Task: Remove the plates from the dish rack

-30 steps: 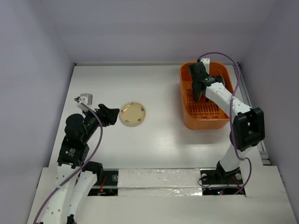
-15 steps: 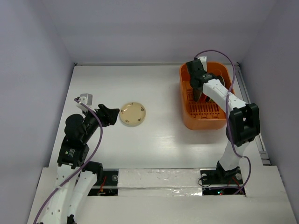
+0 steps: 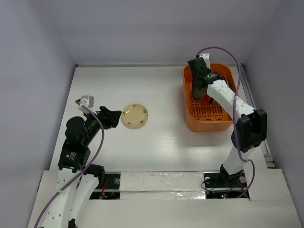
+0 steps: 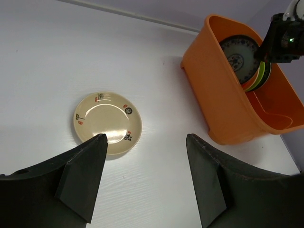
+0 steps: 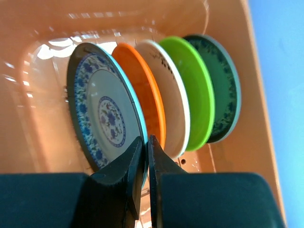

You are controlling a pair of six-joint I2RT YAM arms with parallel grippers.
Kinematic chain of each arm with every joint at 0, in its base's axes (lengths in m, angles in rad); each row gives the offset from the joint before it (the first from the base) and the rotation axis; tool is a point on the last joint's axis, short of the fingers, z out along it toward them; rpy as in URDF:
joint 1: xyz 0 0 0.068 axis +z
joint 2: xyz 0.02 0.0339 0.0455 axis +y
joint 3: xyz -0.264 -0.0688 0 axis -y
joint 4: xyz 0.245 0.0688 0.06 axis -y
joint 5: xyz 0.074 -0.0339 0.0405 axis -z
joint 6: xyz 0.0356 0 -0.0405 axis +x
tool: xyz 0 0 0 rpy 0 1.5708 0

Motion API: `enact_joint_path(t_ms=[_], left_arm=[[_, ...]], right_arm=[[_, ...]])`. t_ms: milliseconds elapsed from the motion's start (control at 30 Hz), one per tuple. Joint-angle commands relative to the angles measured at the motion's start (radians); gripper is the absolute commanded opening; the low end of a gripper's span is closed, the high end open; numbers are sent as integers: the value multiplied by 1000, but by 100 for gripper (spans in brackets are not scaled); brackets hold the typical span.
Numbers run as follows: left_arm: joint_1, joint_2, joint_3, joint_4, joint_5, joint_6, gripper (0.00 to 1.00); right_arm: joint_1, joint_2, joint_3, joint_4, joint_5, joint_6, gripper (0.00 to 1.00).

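Note:
The orange dish rack stands at the right; it also shows in the left wrist view. Several plates stand on edge in it: a blue-patterned plate, then orange, cream, lime green and dark green. My right gripper is inside the rack, shut on the rim of the blue-patterned plate. A cream plate lies flat on the table, also in the left wrist view. My left gripper is open and empty, just left of that plate.
The white table is walled at the back and sides. A small grey-white part sits by the left arm. The rack stands close to the right wall.
My right gripper has shifted slightly toward the back of the rack, at the standing plates. The left arm and the cream plate have not moved.

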Motion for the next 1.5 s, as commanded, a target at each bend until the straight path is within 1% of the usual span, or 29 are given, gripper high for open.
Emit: enact_joint_path(t_ms=[0,233,367,400,433,500,533,567,600,633,667,700,733,767,800,833,900,967,1167,1333,1467], left_arm=[[4,-9,-10,52,15,0,64],[4,-6,-10,53,18,0,64],[4,-3,-11,55,19,-2,64],[4,0,-11,55,18,0,64],[4,2,-11,53,18,-2,64],[4,3,-11,55,22,0,64],[4,6,-11,55,22,0,64],[4,5,-11,55,22,-2,64],[13,5,-11,53,21,0,64],[13,3,-11,52,18,0,64],[13,2,-11,52,13,-2,64],[13,0,-11,50,10,-3,64],[13,-1,-11,50,10,-2,64],[13,-3,-11,50,7,-2,64],[13,-4,-11,50,7,-3,64],[13,-3,-11,50,7,-3,64],[13,-1,-10,49,4,-2,64],[13,-1,-10,49,5,-3,64],[13,-1,-10,49,7,-3,64],[13,3,-11,50,7,-3,64],[13,6,-11,50,7,-2,64]], right_arm=[[39,-98,89,-12,69,-18,2],[79,-215,166,-88,150,-19,0],[152,-298,190,-115,218,1,0],[209,-310,193,-109,222,4,0],[237,-319,192,-100,218,22,0],[296,-326,174,-62,138,51,0],[347,-326,154,-33,91,83,0],[367,-323,126,60,-19,100,0],[384,-310,94,111,-82,117,0],[408,-298,35,162,-153,177,0],[419,-284,4,273,-286,209,0],[429,-255,-24,334,-354,237,0],[439,-235,-59,390,-411,307,0],[467,-214,-63,471,-481,335,0],[478,-170,-63,503,-509,357,0],[478,-148,-61,536,-537,413,0],[478,-105,-66,604,-591,465,0],[478,-50,-75,638,-585,519,0],[478,113,-63,632,-528,576,4],[478,145,-125,687,-483,604,6],[478,173,-129,659,-456,610,7]])
